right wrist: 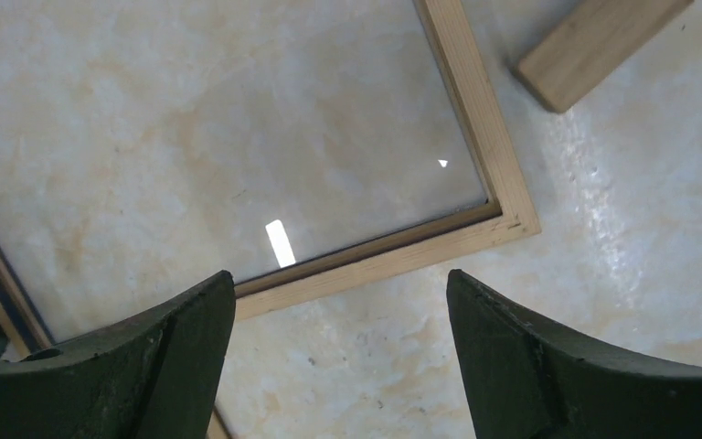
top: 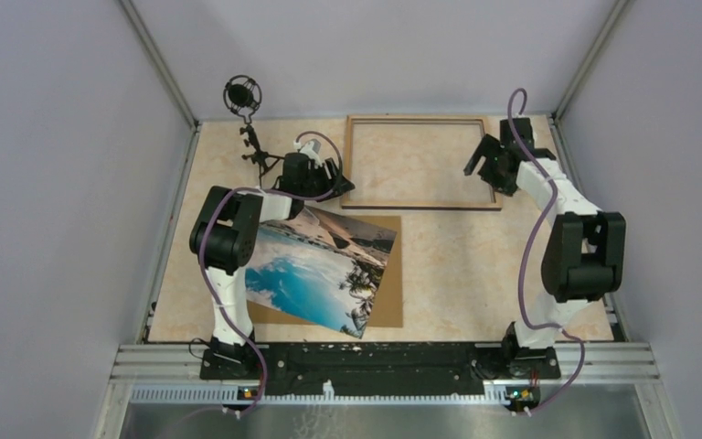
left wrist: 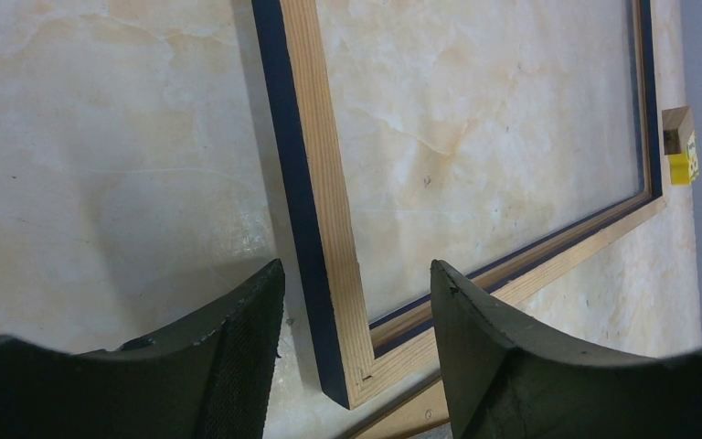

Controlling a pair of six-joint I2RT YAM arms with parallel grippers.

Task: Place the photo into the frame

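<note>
Lying nearest the arm bases, the photo (top: pixel 320 270) is resting picture side up and askew on a brown backing board (top: pixel 393 293), close beside the left arm, with neither gripper touching it. Farther out, the left gripper (left wrist: pixel 356 274) is hovering over the near left corner of the frame (top: pixel 420 208), its jaws standing apart on either side of the corner rail and pinching nothing. Across the table (top: pixel 475 274), the right gripper (right wrist: pixel 340 283) is hanging above the frame's right end, jaws spread wide with nothing between them. The frame is lying flat at the far middle of the table, light wood facing up and dark blue showing along its outer edge. Only the table is showing through its opening. A small wooden block (right wrist: pixel 594 41) is sitting near its right end. The frame appears to be lying ready, but the step in hand is still work at the frame. The next move is calling for the right gripper to close its jaws.
</note>
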